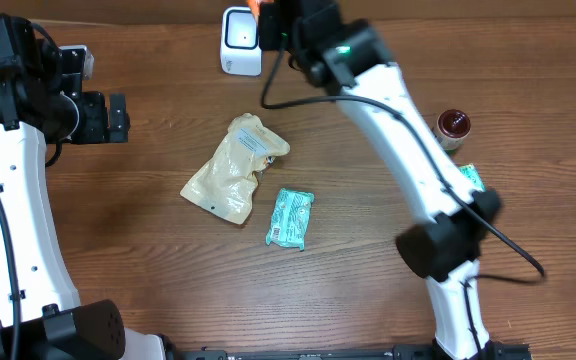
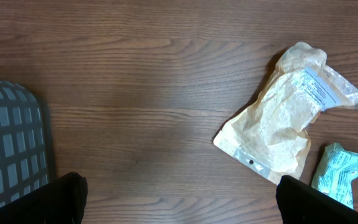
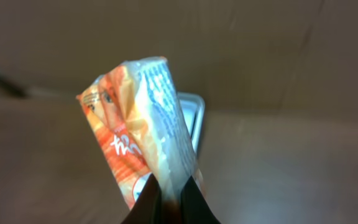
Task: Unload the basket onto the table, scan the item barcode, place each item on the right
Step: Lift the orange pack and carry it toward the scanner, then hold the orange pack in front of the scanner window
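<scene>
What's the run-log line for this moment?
right jaws: shut on orange packet, held by scanner | left jaws: open, empty, over table | tan pouch, teal packet: lying on table

A: The overhead view is evenly, warmly lit. The brown wood-grain tabletop (image 1: pixel 148 250) carries only soft, short shadows beside the crumpled beige plastic pouch (image 1: pixel 230 172).

B: The white box-shaped scanner (image 1: pixel 240 40) at the top edge is well exposed, its window visible.

A: The left wrist view is sharp, with crisp grain.

B: The right wrist view is dim and murky. The orange-and-white crinkled wrapper (image 3: pixel 142 137) looks bright but soft-edged, and everything behind it is blurred.
</scene>
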